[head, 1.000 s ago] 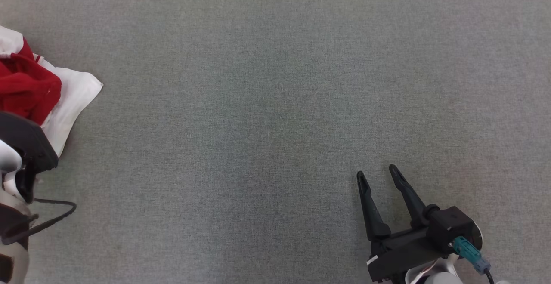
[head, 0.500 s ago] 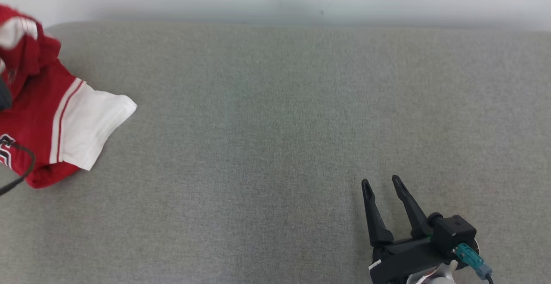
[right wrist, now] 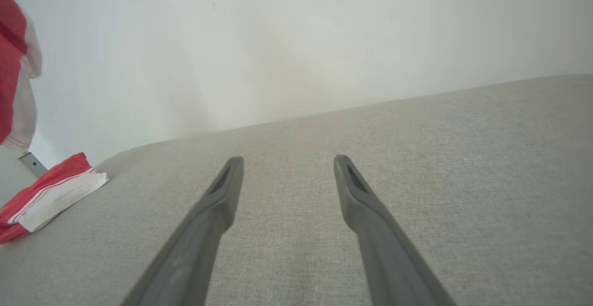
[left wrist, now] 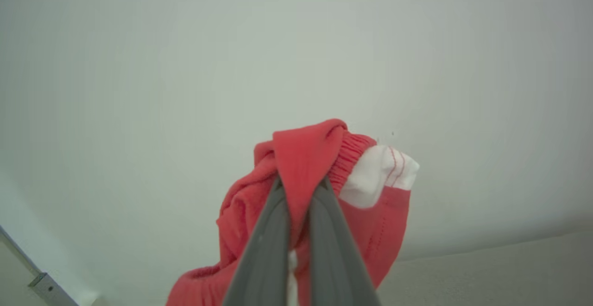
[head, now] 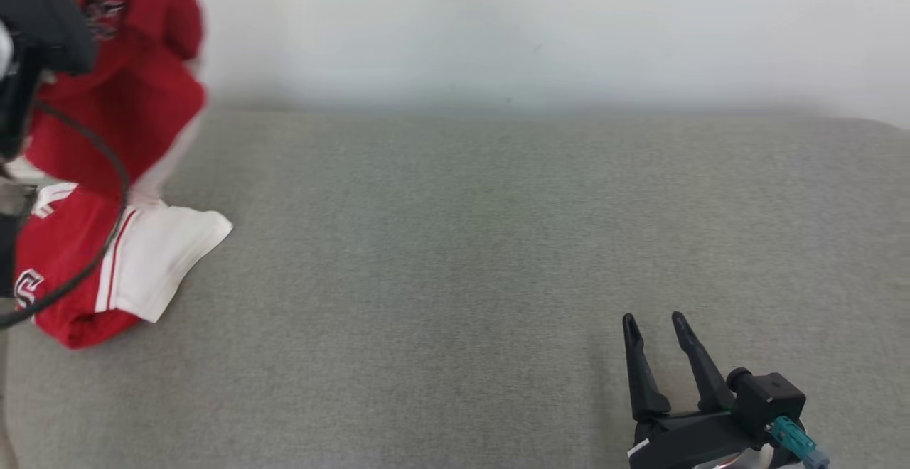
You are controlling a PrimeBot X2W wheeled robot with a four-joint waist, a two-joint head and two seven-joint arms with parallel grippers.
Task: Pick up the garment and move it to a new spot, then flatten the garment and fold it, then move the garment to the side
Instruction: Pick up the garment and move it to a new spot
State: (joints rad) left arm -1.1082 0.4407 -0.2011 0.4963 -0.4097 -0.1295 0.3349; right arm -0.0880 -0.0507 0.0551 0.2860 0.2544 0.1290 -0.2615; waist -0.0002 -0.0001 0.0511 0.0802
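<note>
The garment (head: 135, 99) is at the far left of the worktop (head: 455, 241), hanging above another red and white garment from the left pincer (left wrist: 301, 183), pinched on a fold. The right pincer (head: 652, 317) sits over the near right, well apart from the garment; a wall (head: 498, 28) stands behind the worktop.

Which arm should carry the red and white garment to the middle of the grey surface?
Left. The left gripper is shut on the garment, holding it above the grey surface. The right gripper sits open and empty, far from it.
</note>
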